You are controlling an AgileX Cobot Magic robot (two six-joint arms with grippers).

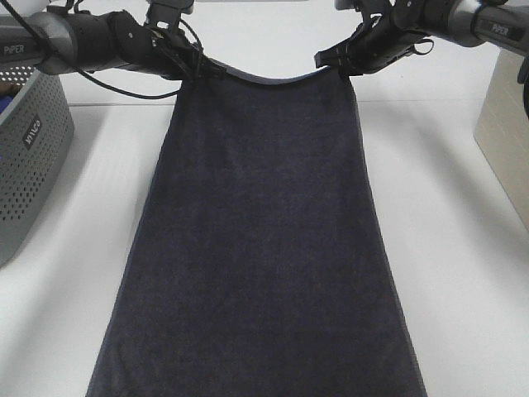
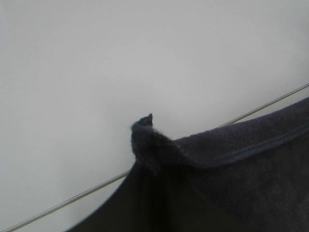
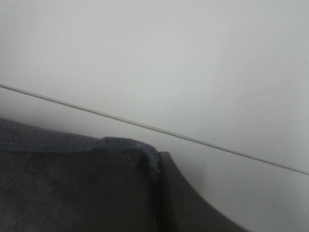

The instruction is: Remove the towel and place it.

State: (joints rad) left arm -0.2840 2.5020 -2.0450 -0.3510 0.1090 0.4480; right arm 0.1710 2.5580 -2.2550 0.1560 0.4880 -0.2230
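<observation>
The towel (image 1: pixel 264 240), a large dark charcoal terry rectangle, hangs spread out from its two top corners and runs down past the lower edge of the exterior high view. My left gripper (image 1: pixel 197 69) is shut on its top left corner, and my right gripper (image 1: pixel 337 63) is shut on its top right corner. The top hem sags a little between them. In the left wrist view the pinched corner of the towel (image 2: pixel 147 137) pokes up with the hem running off to one side. The right wrist view shows the other corner of the towel (image 3: pixel 120 150) bunched against a dark finger (image 3: pixel 193 208).
A grey perforated basket (image 1: pixel 29 157) stands at the left edge on the white table (image 1: pixel 463 273). A beige box (image 1: pixel 506 132) stands at the right edge. The white table top lies behind the arms.
</observation>
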